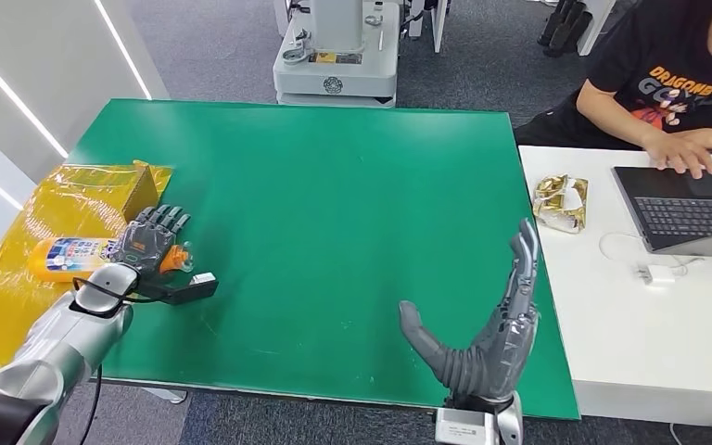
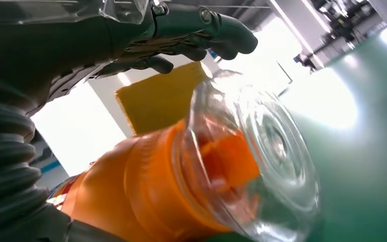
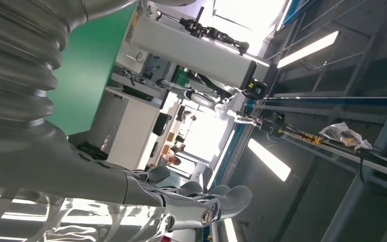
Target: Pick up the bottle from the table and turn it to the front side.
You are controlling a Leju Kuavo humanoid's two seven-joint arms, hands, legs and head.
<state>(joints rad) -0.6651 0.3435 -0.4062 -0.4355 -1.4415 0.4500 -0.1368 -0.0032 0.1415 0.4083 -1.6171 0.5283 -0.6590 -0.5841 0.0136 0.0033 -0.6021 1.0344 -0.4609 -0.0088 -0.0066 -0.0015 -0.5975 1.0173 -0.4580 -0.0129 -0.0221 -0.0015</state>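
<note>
Left hand reaches over the lying bottle; the pickup is not yet shown as done.

The orange plastic bottle with a clear cap and a printed label (image 1: pixel 82 254) lies on its side at the near left edge of the green table (image 1: pixel 334 213), partly on a yellow plastic sheet (image 1: pixel 19 269). The left hand (image 1: pixel 151 241) covers its cap end, fingers arched above it; whether they grip it cannot be told. The right hand (image 1: pixel 491 329) stands released, fingers straight, at the near right. Lifting and turning the bottle to its front appear left to do.
</note>
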